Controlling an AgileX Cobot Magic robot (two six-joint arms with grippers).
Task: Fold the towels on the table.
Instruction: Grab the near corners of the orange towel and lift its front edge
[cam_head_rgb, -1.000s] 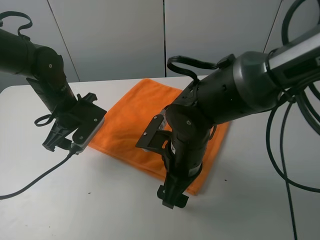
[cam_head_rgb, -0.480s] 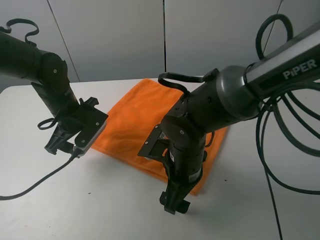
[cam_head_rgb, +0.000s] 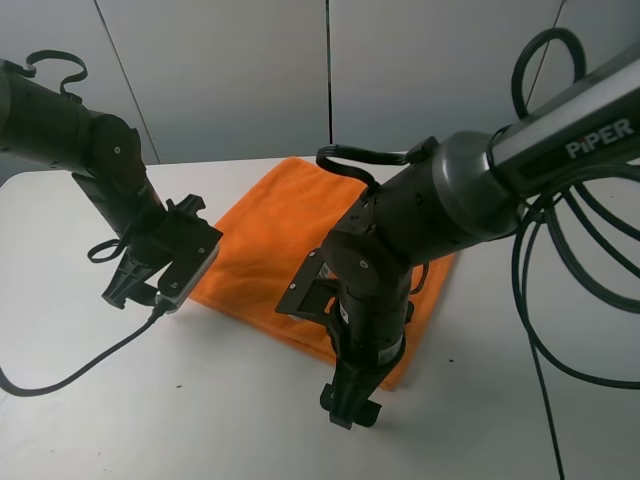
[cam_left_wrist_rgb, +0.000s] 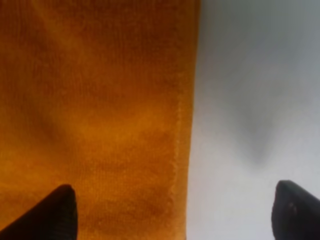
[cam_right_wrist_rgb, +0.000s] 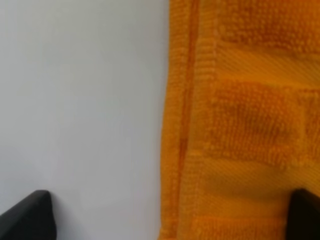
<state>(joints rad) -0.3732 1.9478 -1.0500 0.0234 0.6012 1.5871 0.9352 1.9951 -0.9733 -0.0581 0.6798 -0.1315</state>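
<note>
The orange towel lies flat on the white table, partly covered by my right arm. My left gripper is open, low at the towel's left edge; in the left wrist view its fingertips straddle the towel's hem, one over cloth, one over table. My right gripper is open, pointing down at the towel's front corner; in the right wrist view it straddles the banded edge. The white label is hidden.
A black cable trails from my left arm across the table's front left. Thick cables hang from my right arm at the right. A grey panelled wall stands behind the table.
My left gripper has shifted slightly right, closer over the towel's left edge. My right arm lowered a little a second ago and has held still since.
</note>
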